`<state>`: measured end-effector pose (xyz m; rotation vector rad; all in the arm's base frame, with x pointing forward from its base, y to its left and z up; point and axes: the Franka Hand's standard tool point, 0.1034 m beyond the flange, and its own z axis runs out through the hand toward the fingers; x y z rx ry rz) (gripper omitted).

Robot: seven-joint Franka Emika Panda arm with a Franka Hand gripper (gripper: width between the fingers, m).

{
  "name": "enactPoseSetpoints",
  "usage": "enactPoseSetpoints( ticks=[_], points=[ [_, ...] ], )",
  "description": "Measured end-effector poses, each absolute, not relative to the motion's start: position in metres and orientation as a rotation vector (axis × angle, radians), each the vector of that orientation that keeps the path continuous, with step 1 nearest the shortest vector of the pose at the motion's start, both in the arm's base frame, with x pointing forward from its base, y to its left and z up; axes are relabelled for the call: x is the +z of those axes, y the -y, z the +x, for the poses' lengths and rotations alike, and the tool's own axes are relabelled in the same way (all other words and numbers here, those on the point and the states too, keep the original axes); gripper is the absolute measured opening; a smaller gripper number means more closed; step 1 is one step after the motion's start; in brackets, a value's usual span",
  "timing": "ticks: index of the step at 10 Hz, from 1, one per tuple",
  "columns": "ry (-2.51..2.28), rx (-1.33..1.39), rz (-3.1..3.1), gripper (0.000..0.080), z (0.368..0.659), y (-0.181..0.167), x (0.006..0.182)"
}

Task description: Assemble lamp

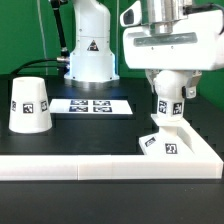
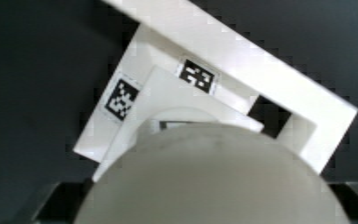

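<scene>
My gripper [image 1: 166,92] is shut on the white lamp bulb [image 1: 165,108], which carries a square tag and hangs upright. Its lower end is right above or on the flat square lamp base [image 1: 160,143]; I cannot tell whether they touch. The base stands upright in the corner of the border wall at the exterior view's right. In the wrist view the bulb [image 2: 202,170] fills the foreground between the dark fingers [image 2: 57,205], with the tagged base [image 2: 158,95] behind it. The tapered lamp shade [image 1: 30,105] stands alone at the exterior view's left.
The marker board [image 1: 92,105] lies flat between the shade and the base. The long white L-shaped border wall [image 1: 90,164] runs along the table's front and turns up at the right, and it also shows in the wrist view [image 2: 247,50]. The robot's white pedestal [image 1: 90,50] stands behind.
</scene>
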<state>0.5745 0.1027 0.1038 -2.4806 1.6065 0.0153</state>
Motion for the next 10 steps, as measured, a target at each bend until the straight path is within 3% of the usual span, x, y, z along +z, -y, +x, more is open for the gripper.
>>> enactPoseSetpoints(
  ticks=[4, 6, 10],
  points=[
    [-1.816, 0.048, -2.325, 0.0576, 0.573, -0.107, 0.103],
    [-1.629, 0.029, -2.470, 0.0686, 0.573, -0.109, 0.104],
    [-1.121, -0.047, -2.765, 0.0698, 0.569, -0.115, 0.107]
  ],
)
